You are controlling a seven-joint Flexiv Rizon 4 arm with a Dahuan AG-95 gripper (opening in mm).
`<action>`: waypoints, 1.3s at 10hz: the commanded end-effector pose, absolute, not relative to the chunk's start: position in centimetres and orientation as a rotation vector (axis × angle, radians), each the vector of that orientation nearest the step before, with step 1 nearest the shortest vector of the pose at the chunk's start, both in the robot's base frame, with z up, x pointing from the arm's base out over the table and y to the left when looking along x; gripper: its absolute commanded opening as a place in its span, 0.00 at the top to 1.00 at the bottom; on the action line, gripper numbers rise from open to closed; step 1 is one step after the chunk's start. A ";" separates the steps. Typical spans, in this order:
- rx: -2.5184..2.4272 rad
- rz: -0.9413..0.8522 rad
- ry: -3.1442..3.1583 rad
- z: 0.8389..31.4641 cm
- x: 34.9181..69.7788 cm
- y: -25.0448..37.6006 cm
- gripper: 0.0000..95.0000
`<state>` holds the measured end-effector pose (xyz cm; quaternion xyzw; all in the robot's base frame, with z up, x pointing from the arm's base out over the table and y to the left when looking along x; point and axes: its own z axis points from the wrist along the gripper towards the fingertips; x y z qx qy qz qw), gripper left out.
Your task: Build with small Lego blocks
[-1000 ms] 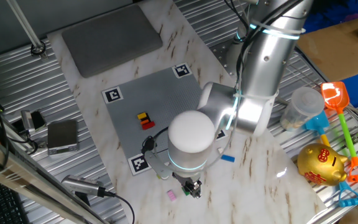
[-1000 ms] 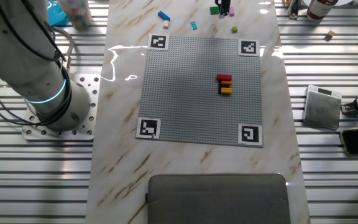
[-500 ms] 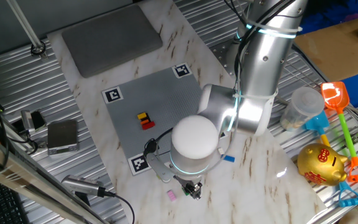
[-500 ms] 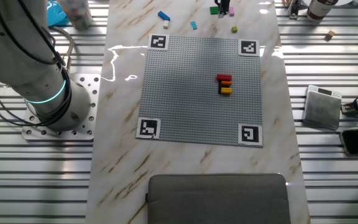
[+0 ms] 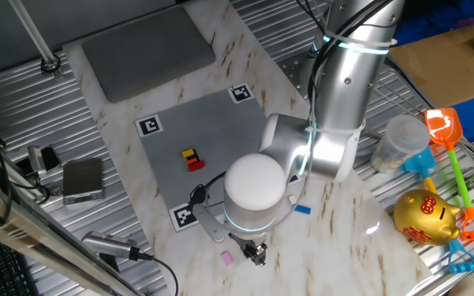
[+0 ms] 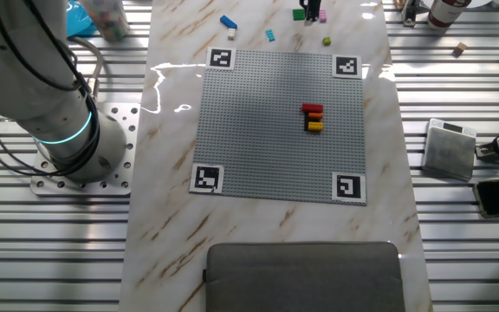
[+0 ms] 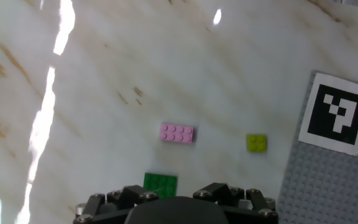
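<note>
1. Green flat plastic Lego plate [image 7: 160,184]: lies flat on the white marbled tabletop [image 7: 104,93], at the bottom of the hand view, just above the dark gripper housing. By judgement light, rigid and smooth-sided, so it should slide or tip if nudged off-centre. Best taken across its two long side walls, squarely, low down.

2. Pink small rectangular Lego brick with two rows of studs [image 7: 177,132]: loose on the marble, near the green plate and apart from it. Probably featherweight and stiff; the short width between the long walls is the natural hold (the studded top gives nothing to pinch).

3. Yellow-green tiny square Lego brick [image 7: 257,142]: on the marble, near the pink brick, beside the black-and-white square marker [image 7: 334,112] at the corner of the large grey studded baseplate [image 7: 328,186]. Smallest of the three, likely the easiest to knock away; any opposite pair of walls would serve.

4. Two-finger black gripper [image 5: 256,252]: hangs low over the tabletop near these loose bricks, under the round white wrist joint. The fingers stand wide apart, and nothing is held.

5. Small stack of red, black and yellow Lego bricks [image 6: 313,117]: pressed onto the grey baseplate, well apart from the gripper. Seated on the studs, it likely resists sideways pushes.

6. Blue Lego brick [image 6: 228,22] and light blue tiny brick [image 6: 269,35]: loose on the marble beyond the plate's far edge in the other fixed view.
</note>
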<state>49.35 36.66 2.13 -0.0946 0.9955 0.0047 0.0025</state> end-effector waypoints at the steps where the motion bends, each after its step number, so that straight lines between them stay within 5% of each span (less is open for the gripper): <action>1: -0.269 0.018 3.121 1.8 49.2 36.8 0.20; 2: -0.257 0.019 3.122 1.7 49.2 36.9 0.00; 7: -0.216 0.017 3.123 0.9 49.5 37.6 0.00; 8: -0.213 0.018 3.121 0.9 49.5 37.7 0.20; 13: -0.201 0.025 3.118 0.8 49.5 37.7 0.20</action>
